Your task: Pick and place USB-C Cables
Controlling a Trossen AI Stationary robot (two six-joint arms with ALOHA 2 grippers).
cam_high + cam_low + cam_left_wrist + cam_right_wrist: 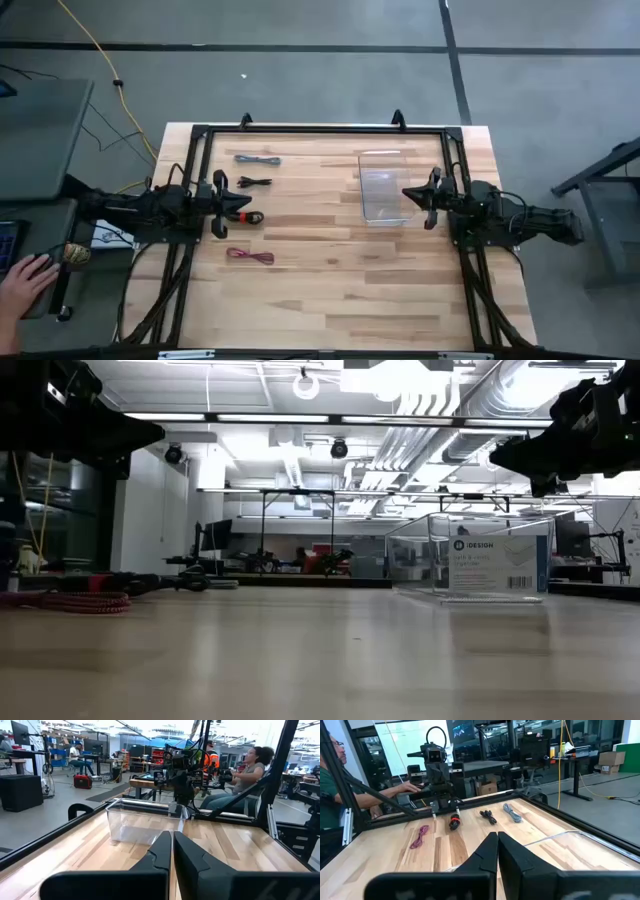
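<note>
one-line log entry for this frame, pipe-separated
left gripper: shut, beside black-and-red cable | right gripper: shut, by clear box | grey cable, black cable, magenta cable: on table | box: no cables

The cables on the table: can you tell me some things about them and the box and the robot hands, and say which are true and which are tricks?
1. Four cables lie on the table: grey, black, black-and-red, magenta. True.
2. The grey cable is inside the clear box. False: it lies on the bare wood, far from the box.
3. The left gripper is next to the black-and-red cable. True.
4. The right gripper holds the magenta cable. False: its fingers are shut on nothing, beside the box.
5. The box has cables in it. False: none show in it.
</note>
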